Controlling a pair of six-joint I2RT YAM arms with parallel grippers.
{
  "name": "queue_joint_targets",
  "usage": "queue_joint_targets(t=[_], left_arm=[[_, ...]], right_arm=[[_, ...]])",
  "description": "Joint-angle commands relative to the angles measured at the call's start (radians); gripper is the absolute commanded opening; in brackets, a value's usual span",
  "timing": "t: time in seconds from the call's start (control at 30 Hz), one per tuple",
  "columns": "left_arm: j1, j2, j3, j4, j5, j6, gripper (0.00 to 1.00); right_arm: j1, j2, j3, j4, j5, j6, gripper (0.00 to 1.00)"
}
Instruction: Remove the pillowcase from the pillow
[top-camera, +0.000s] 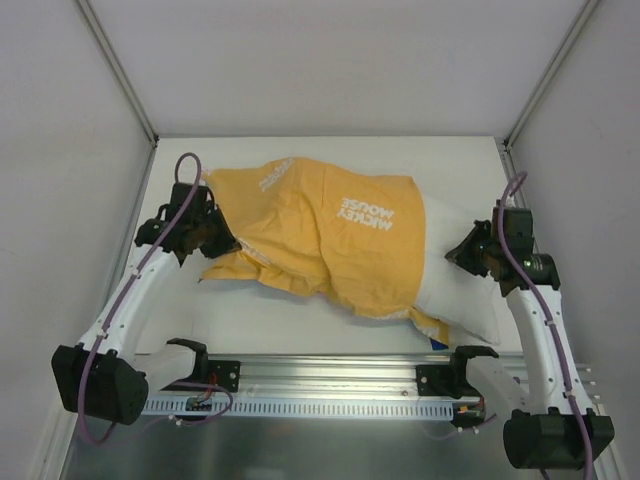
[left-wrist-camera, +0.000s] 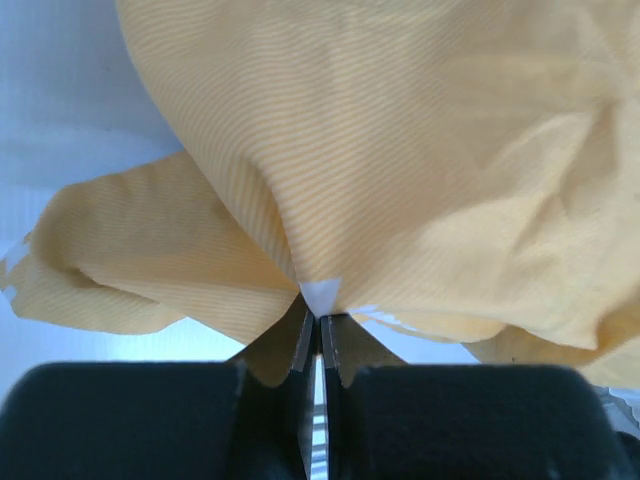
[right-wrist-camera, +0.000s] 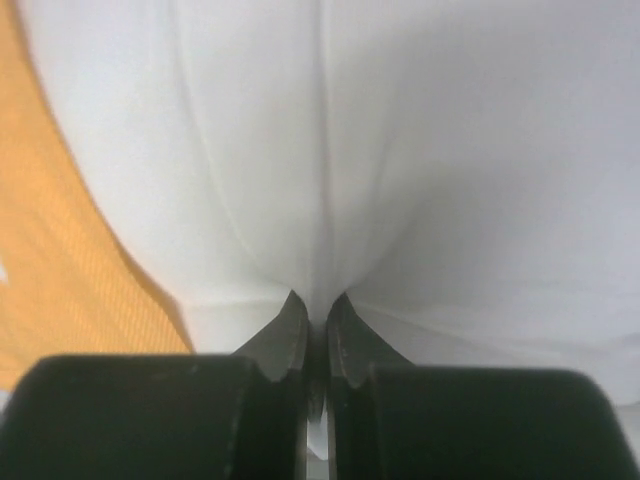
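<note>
Sprawling across the white table (top-camera: 260, 325), the orange-yellow pillowcase (top-camera: 320, 235) covers most of the white pillow (top-camera: 455, 290), whose bare end pokes out toward three o'clock. Both arms reach forward with elbows bent. The left gripper (top-camera: 208, 238) pinches a pillowcase fold at nine o'clock, fingers nearly together. The right gripper (top-camera: 465, 252) likewise clamps pillow fabric.

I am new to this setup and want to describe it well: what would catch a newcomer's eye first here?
The large orange-yellow fabric pillowcase with white MICKEY MOUSE lettering lies crumpled across the middle of the white table. The plump white pillow sticks out of it on the right. The left gripper is shut on the pillowcase's left end, the right gripper on the pillow.
</note>
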Motion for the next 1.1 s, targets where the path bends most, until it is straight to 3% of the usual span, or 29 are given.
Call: queue_joint_targets(t=[0.0,0.1,0.2,0.3,0.43,0.63,0.7,0.73,0.77,0.8,0.87,0.9,0.97,1.0,1.07], left_arm=[[0.04,-0.066,0.176,-0.077,0.035,0.039,0.0],[0.087,-0.09,0.289,-0.144,-0.007,0.06,0.0],[0.233,-0.095,0.345,-0.167,0.0,0.079,0.0],[0.455,-0.089,0.348,-0.178,0.104,0.062,0.0],[0.734,-0.083,0.32,-0.177,0.281,0.028,0.0],[0.784,-0.084,0.286,-0.178,0.26,-0.006,0.0],[0.784,-0.092,0.266,-0.178,0.234,0.002,0.0],[0.784,-0.089,0.262,-0.178,0.256,0.022,0.0],[0.784,-0.084,0.26,-0.178,0.284,0.037,0.07],[0.783,-0.078,0.263,-0.178,0.313,0.051,0.24],[0.737,-0.082,0.279,-0.177,0.323,0.083,0.4],[0.696,-0.095,0.309,-0.177,0.285,0.102,0.58],[0.581,-0.104,0.34,-0.18,0.112,0.111,0.72],[0.466,-0.106,0.363,-0.18,0.07,0.112,0.83],[0.39,-0.078,0.374,-0.18,0.037,0.111,0.86]], right_arm=[[0.007,0.018,0.272,-0.137,0.099,0.004,0.01],[0.001,0.009,0.421,-0.17,0.177,-0.003,0.01],[-0.022,0.006,0.559,-0.208,0.242,-0.009,0.01],[-0.11,0.004,0.592,-0.219,0.248,-0.024,0.01],[-0.27,0.013,0.546,-0.222,0.145,-0.049,0.01],[-0.275,0.073,0.339,-0.13,0.101,-0.065,0.01],[-0.274,0.091,0.288,-0.113,-0.002,-0.081,0.02],[-0.275,0.104,0.282,-0.113,-0.043,-0.093,0.15],[-0.274,0.107,0.285,-0.119,-0.08,-0.098,0.33],[-0.257,0.107,0.294,-0.127,-0.115,-0.102,0.68],[-0.217,0.082,0.337,-0.15,-0.052,-0.104,0.97],[-0.162,0.073,0.354,-0.153,-0.019,-0.102,0.96],[-0.104,0.05,0.382,-0.162,0.078,-0.093,0.96],[-0.052,0.045,0.394,-0.159,0.094,-0.087,0.96],[-0.009,0.042,0.391,-0.148,0.149,-0.081,0.96]])
